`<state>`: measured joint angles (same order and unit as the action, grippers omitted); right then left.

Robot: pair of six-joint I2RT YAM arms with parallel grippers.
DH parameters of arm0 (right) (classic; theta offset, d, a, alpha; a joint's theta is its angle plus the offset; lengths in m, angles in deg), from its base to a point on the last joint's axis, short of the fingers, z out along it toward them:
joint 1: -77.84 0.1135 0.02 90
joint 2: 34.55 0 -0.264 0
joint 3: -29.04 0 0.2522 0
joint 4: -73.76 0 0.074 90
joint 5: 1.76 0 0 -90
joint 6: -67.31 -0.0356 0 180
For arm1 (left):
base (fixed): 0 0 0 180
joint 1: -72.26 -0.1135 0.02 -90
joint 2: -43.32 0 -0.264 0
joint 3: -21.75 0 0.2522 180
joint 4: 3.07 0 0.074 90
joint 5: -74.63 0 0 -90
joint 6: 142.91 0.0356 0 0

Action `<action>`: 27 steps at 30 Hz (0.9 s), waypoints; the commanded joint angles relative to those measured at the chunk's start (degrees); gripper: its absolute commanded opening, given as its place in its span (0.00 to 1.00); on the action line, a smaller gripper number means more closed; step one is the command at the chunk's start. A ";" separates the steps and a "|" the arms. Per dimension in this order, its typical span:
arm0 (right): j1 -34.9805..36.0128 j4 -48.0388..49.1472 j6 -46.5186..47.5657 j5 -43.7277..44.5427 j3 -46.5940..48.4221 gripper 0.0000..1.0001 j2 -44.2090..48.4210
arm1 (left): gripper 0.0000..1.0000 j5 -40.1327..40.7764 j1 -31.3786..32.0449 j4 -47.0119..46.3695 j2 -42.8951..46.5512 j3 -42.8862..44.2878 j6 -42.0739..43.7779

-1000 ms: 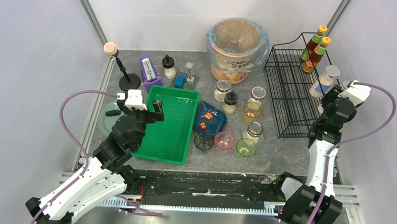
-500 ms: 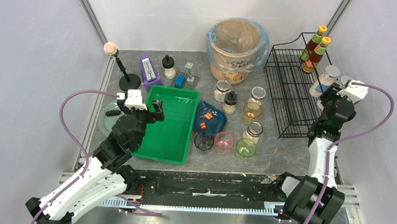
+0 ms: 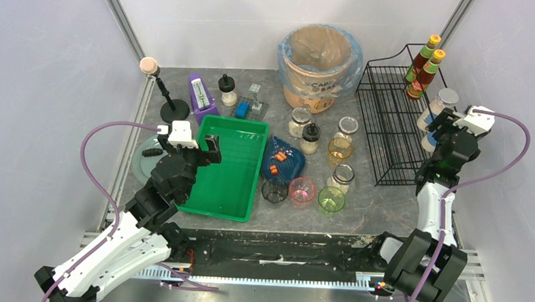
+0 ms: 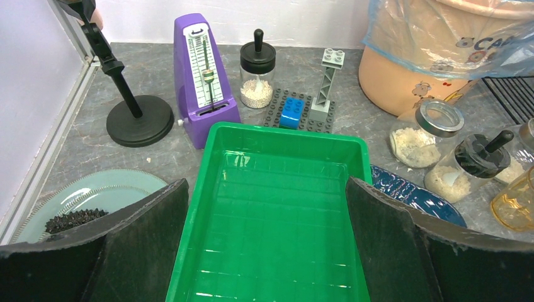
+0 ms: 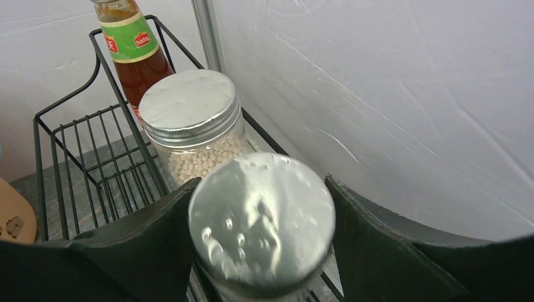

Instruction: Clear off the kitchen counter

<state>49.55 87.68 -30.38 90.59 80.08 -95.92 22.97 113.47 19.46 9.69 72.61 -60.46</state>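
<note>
**Top view:** The counter (image 3: 378, 203) spans the cell floor between its rails, from the arms' bases to the far wall. It is crowded with jars, cups, a bin and a green tray (image 3: 233, 121). At far right, the right claw (image 3: 437, 128) reaches over the right side of the rack (image 3: 388, 129). The left claw (image 3: 207, 148) hangs over the tray's left side.

**Left wrist view:** The left claw (image 4: 266, 189) stands wide apart above the empty tray (image 4: 283, 131). A straight drop could catch a finger on the rim and shove the tray into the metronome (image 4: 204, 69) just beyond it.

**Right wrist view:** The right claw (image 5: 261, 189) flanks a silver-lidded jar (image 5: 261, 220). Whether the fingers are pinching it or stand just clear cannot be told, and its base is hidden. A pellet jar (image 5: 189, 107) stands just beyond it, with a sauce bottle (image 5: 132, 44) behind on the rack (image 5: 36, 163). The likely hazards:
- A finger dragging the lid as the claw pulls away could tip the jar.
- A sideways swing could knock its neighbours.
- A base set badly on the wires could leave the jar leaning.
</note>
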 commanded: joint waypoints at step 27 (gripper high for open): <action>-0.34 -0.33 -2.92 -4.36 5.26 0.66 0.92 | 1.00 -1.48 -0.25 -2.54 1.21 -0.18 -2.38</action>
<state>49.20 84.73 -32.85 87.73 82.42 -96.75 21.77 113.47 19.42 10.50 72.61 -60.48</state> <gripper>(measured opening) 0.640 0.994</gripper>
